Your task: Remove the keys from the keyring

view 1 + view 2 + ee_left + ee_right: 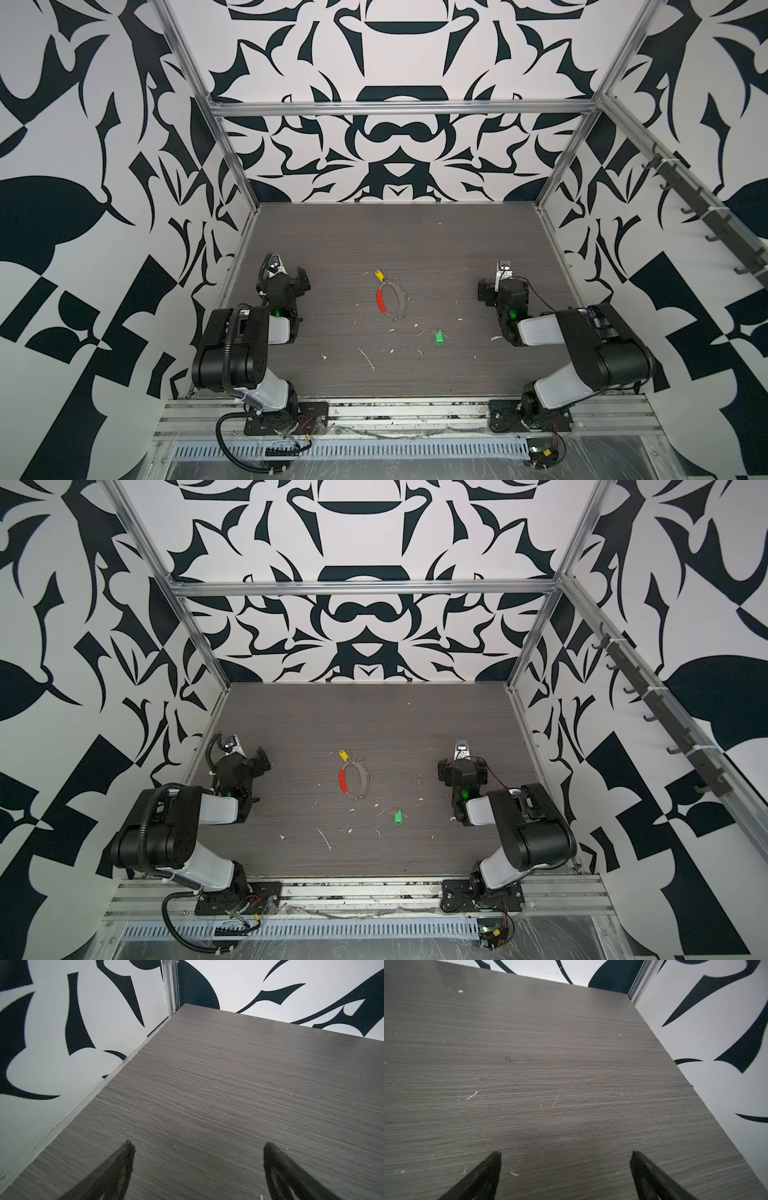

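Observation:
The keyring (401, 296) (367, 777), a thin grey wire hoop with a red sleeve (380, 301), lies flat mid-table in both top views. A yellow-tagged key (379, 274) (343, 754) sits at the hoop's far end, touching it; whether it hangs on the wire I cannot tell. A green-tagged key (439, 337) (398, 816) lies apart, nearer the front and to the right. My left gripper (293, 277) (198, 1144) rests at the left, open and empty. On the right side my right gripper (500, 286) (565, 1152) is open too, over bare table.
White flecks of debris (368, 359) are scattered over the grey wood table (415, 241), mostly toward the front. Patterned walls and aluminium posts (232, 158) close in the left, right and back. A metal rail (407, 411) runs along the front edge.

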`<state>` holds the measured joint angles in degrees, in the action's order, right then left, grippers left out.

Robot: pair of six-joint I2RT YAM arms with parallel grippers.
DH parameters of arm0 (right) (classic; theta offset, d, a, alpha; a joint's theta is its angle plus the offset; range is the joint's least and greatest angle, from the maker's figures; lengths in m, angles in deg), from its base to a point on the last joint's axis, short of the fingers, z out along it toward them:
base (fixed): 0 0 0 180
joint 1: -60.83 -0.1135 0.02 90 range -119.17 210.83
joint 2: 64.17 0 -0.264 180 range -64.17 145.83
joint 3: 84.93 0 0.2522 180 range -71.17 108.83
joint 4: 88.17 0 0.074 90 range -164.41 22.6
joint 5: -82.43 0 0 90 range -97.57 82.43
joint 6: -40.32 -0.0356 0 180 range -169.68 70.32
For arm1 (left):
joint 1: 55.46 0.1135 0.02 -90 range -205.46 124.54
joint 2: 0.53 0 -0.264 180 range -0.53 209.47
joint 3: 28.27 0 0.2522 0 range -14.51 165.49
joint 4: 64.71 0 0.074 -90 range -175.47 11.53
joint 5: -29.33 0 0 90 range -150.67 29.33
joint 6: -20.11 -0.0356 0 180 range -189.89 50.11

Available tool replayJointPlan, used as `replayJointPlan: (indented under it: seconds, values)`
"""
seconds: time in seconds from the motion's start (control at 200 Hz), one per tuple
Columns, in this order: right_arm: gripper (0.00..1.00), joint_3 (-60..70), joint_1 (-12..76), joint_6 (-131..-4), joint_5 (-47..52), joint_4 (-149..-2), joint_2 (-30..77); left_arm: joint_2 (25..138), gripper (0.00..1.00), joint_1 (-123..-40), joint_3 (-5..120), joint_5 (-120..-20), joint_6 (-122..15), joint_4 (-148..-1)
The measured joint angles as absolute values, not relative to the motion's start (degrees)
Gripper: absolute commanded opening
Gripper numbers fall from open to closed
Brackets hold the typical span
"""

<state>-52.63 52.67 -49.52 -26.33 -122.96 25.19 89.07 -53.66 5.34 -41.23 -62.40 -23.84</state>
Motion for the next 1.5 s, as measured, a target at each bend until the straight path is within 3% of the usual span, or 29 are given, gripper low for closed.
replayJointPlan:
  seconds: [1.5]
  values:
    - [1.00, -52.6, 54.8, -51.4, -26.7, -126.2, 25.7, 89.1, 0.99, -53.7, 5.3, -41.2, -62.4, -23.8]
